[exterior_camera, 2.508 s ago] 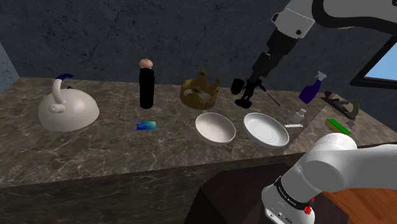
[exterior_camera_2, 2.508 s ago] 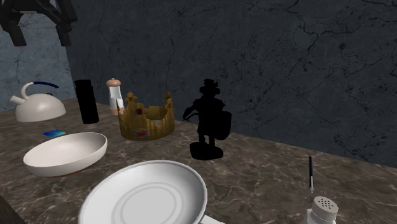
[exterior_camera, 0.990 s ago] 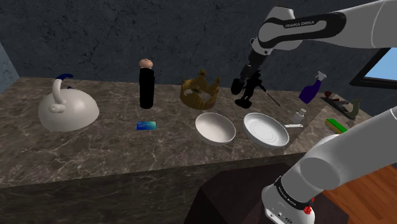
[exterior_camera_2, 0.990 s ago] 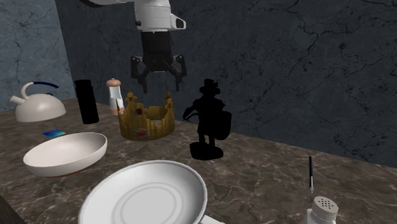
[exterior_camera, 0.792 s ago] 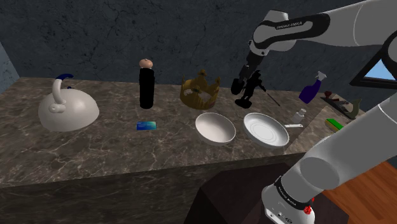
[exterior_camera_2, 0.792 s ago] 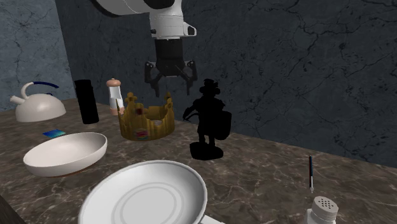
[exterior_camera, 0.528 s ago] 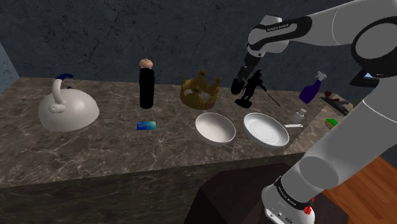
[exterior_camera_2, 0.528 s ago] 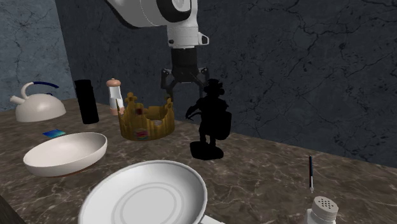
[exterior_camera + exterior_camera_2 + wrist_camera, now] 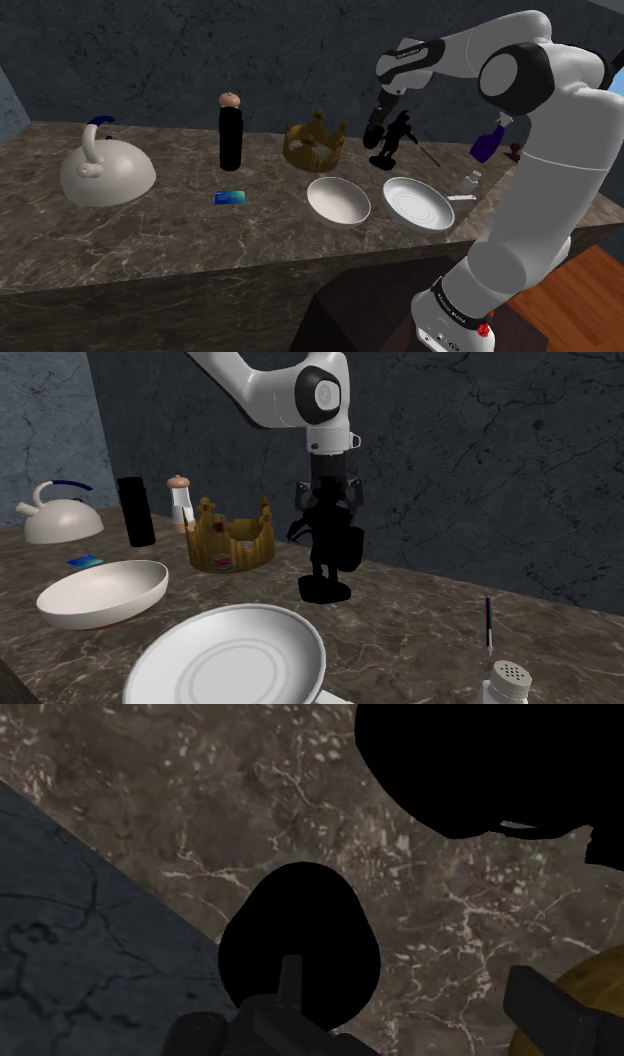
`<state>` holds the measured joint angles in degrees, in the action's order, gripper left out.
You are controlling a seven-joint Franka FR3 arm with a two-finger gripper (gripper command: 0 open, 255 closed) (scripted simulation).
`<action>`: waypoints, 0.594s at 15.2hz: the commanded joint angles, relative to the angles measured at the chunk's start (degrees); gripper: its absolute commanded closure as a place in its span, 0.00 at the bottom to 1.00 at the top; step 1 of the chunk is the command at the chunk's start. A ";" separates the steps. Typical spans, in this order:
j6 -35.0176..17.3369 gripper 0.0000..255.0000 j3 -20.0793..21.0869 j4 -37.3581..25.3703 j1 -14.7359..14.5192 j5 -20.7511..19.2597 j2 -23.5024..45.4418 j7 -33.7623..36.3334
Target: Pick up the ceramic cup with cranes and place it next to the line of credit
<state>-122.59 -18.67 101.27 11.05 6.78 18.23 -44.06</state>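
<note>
Nearest the edge of the counter [image 9: 150, 240] lies the white plate. Just behind the blue card a tall black container [image 9: 231, 140] stands upright, with a shaker [image 9: 180, 504] beside it that the shoulder view half hides. Farther along, just behind the black figurine, the gripper [image 9: 327, 502] is at the black cup, fingers apart; the wrist view shows the cup by them.

Shoulder view overlooks countertop [image 9: 150, 240], second exterior low, near plate [image 9: 230, 662]
</note>
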 commanded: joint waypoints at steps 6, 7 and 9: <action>-3.16 0.00 0.51 -0.94 1.00 1.55 4.37 -1.51; -3.76 0.00 0.59 -0.74 1.06 1.72 4.78 -1.62; -4.10 0.00 0.63 -0.62 1.10 1.82 5.01 -1.68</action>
<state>-126.38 -18.07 100.60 12.09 8.49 22.99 -45.65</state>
